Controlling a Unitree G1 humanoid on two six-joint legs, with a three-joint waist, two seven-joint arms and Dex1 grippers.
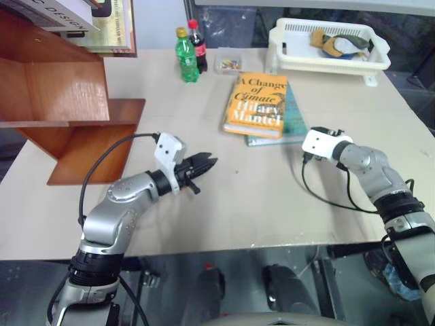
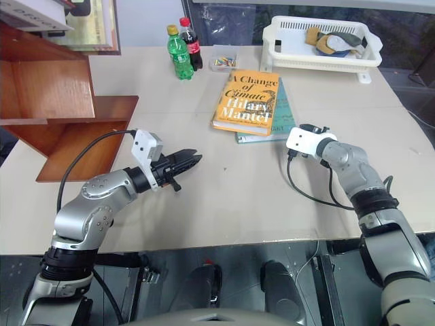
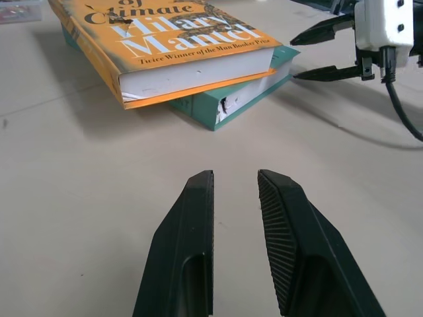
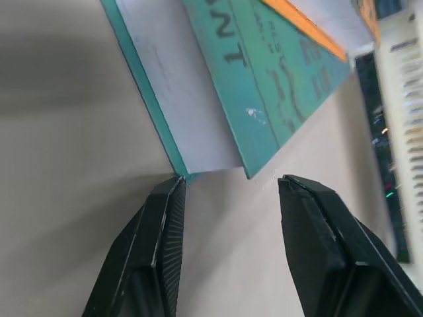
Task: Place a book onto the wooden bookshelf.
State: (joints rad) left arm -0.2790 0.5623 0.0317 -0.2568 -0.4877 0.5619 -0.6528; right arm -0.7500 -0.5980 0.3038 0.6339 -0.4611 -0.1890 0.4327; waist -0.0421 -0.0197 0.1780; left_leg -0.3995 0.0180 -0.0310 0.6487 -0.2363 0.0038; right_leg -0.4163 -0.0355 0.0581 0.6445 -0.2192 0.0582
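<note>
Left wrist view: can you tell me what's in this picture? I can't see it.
An orange-yellow book lies on top of a teal-green book on a beige table. The left gripper, slightly open and empty, points at them from a short way off. The right gripper, open, reaches toward the books from the other side.

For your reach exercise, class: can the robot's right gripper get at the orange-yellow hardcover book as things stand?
Probably yes. The right gripper, open, sits at the corner of the teal-green book on which the orange-yellow hardcover book lies. Nothing stands between them, though the teal one may get gripped too.
</note>
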